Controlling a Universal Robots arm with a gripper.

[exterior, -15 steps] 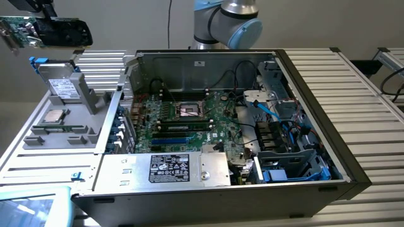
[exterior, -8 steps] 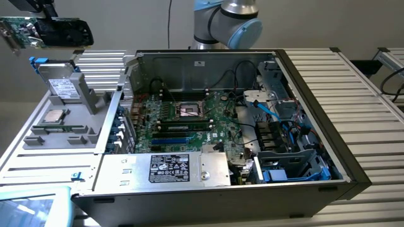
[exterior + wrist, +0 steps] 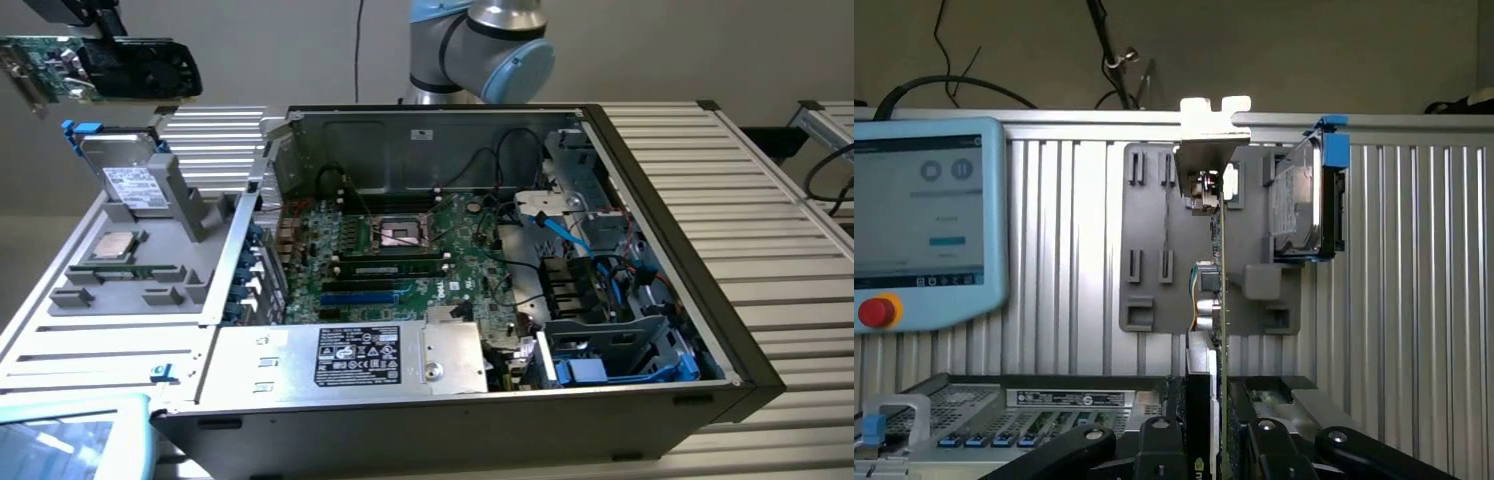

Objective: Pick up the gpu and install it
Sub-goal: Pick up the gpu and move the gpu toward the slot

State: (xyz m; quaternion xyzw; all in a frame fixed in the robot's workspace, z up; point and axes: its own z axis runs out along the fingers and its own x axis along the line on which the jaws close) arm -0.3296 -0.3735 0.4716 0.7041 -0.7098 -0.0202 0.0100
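1. Green circuit board on one face, black cooler on the other: the thin rectangular gpu (image 3: 100, 65) hangs high at the exterior view's far left. It is well above the ribbed aluminium desk (image 3: 767, 180) and well apart from the case.
2. The black two-fingered hand (image 3: 1220, 445) has it. In the wrist view the dark fingers (image 3: 1154, 450) press in from both sides, narrow, with the card's edge clamped between them.
3. From the wrist the card shows edge-on, a slim upright line, with its shiny silver metal bracket (image 3: 1209, 130) at the far end.
4. Behind that line lies a grey plastic parts holder (image 3: 1154, 260), flat on the desk. A silver hard drive with a blue clip (image 3: 1306, 200) stands in one of its slots.
5. In the exterior view the holder sits below the hanging card. The drive stands upright at the far end, and a square silver processor (image 3: 114, 245) lies flat in a recess nearer the camera.
6. Centre stage is the big open computer case of black and bare metal (image 3: 667, 300). The large green motherboard (image 3: 387, 270) lies exposed inside.
7. A light-blue teach pendant with a screen and a red button (image 3: 929, 210) rests beside the holder.
8. The arm's silver-and-blue joint (image 3: 487, 50) rises behind the case.
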